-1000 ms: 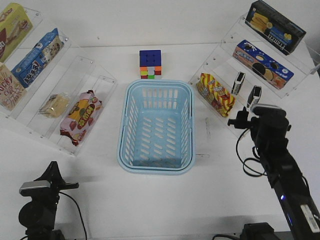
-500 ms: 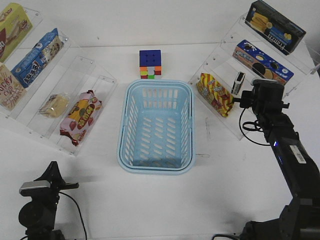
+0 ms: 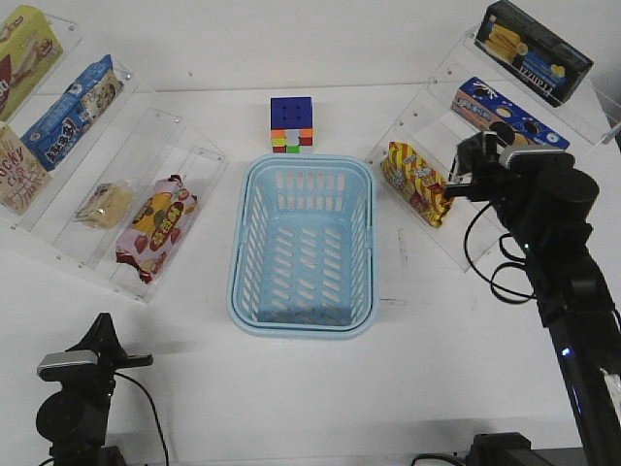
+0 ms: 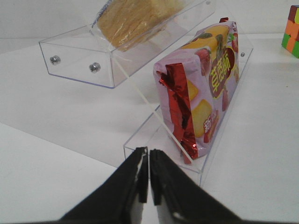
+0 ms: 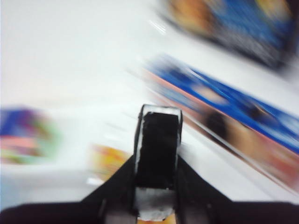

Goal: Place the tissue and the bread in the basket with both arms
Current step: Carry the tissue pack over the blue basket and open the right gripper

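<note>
— Where's the tissue (image 5: 156,149)?
— Clamped between the right gripper's (image 5: 156,186) fingers, raised near the right-hand shelves (image 3: 543,155); that wrist picture is blurred, so I can't make out its markings.
— And the bread (image 3: 107,204)?
— On the left shelf (image 3: 58,233), beside the red-pink snack bag (image 3: 155,226).
— The left gripper (image 4: 148,172)?
— Closed on nothing, low at the table's near edge. The basket (image 3: 250,301) sits centre.

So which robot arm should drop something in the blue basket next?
The right. Its tool is already shut on the tissue, lifted near the right-hand shelves. The left tool is shut and empty, facing the bread.
</note>
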Action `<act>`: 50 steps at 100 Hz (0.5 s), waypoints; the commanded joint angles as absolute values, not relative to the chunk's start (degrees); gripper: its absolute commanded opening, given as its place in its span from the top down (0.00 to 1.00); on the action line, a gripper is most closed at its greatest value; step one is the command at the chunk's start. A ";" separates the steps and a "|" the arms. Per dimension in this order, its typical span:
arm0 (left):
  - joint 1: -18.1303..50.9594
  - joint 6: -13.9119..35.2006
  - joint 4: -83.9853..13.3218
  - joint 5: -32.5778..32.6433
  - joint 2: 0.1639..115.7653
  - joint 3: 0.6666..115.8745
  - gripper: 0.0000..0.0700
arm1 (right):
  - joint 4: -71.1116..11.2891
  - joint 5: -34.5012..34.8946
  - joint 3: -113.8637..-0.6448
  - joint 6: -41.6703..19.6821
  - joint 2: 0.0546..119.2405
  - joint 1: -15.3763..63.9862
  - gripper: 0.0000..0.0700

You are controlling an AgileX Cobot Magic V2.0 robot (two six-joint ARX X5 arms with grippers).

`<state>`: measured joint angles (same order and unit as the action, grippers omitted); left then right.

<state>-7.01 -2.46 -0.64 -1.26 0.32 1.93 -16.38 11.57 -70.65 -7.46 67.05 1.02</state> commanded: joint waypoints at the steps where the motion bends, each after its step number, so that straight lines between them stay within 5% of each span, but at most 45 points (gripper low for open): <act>1: -7.22 -3.22 0.03 -1.08 0.19 0.80 1.00 | -16.88 18.20 -70.91 -9.39 68.23 4.56 1.00; 28: -7.22 -3.22 0.03 -1.08 0.19 0.80 1.00 | -20.40 20.82 -70.74 -2.44 73.80 23.44 0.99; 43: -7.22 -3.25 0.10 -1.08 0.19 0.80 1.00 | -19.44 17.47 -70.74 -0.84 78.24 27.79 0.54; 50: -7.22 -3.25 0.38 -1.06 0.19 0.80 1.00 | -19.31 16.53 -70.81 -0.86 78.94 28.45 0.50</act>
